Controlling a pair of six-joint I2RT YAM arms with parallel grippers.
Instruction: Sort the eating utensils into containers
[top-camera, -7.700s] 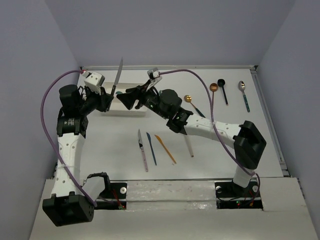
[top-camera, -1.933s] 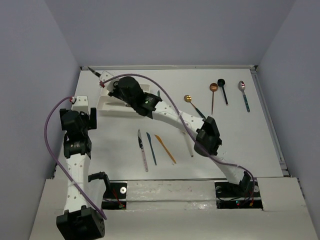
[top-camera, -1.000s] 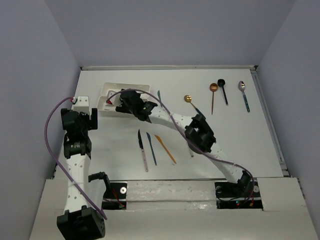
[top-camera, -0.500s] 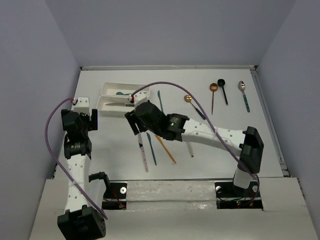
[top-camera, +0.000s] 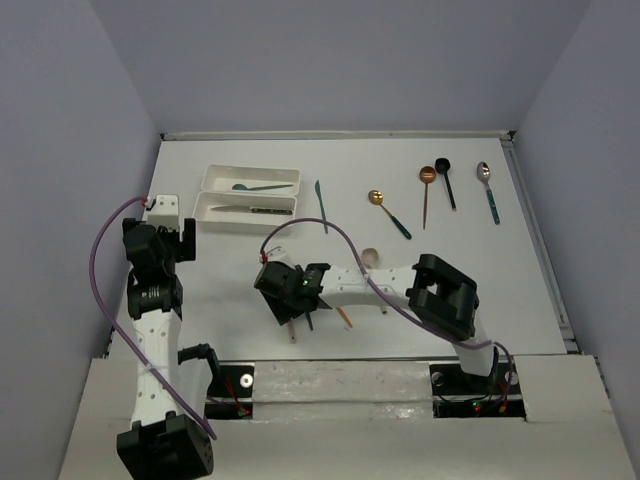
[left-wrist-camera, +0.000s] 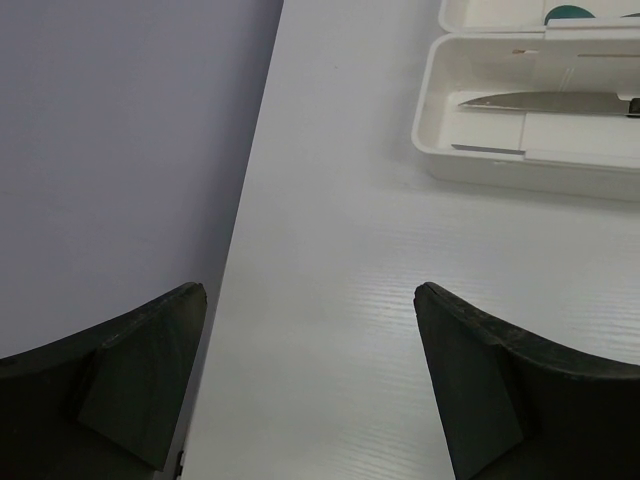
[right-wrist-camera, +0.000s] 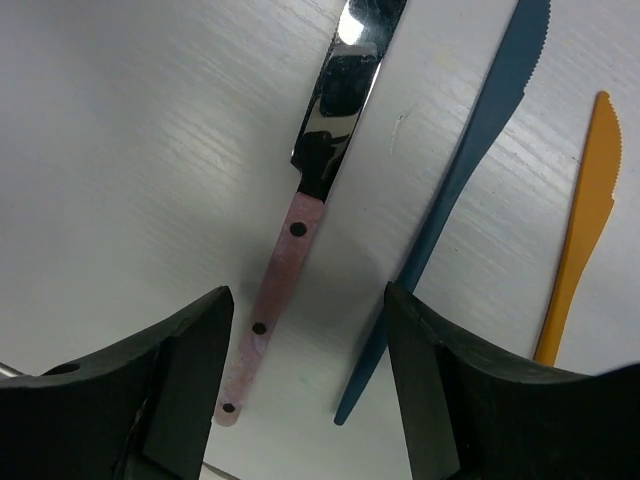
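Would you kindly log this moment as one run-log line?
right gripper open over pink-handled knife | left gripper open, empty | nearer tray holds steel knife

The top camera overlooks the whole table (top-camera: 200, 290) from above and behind. Within that, the left wrist view faces the white trays (left-wrist-camera: 520, 170) obliquely; the right looks closely down on a pink-handled knife (right-wrist-camera: 298, 226).

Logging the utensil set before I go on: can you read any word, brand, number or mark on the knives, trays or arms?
No readable text in any view.
pink-handled knife: three dark rivets, no stamp visible.
blue knife, orange knife: plain.
white trays: no label; the steel knife inside shows no mark.
left arm, right arm: any labels are too small to read.
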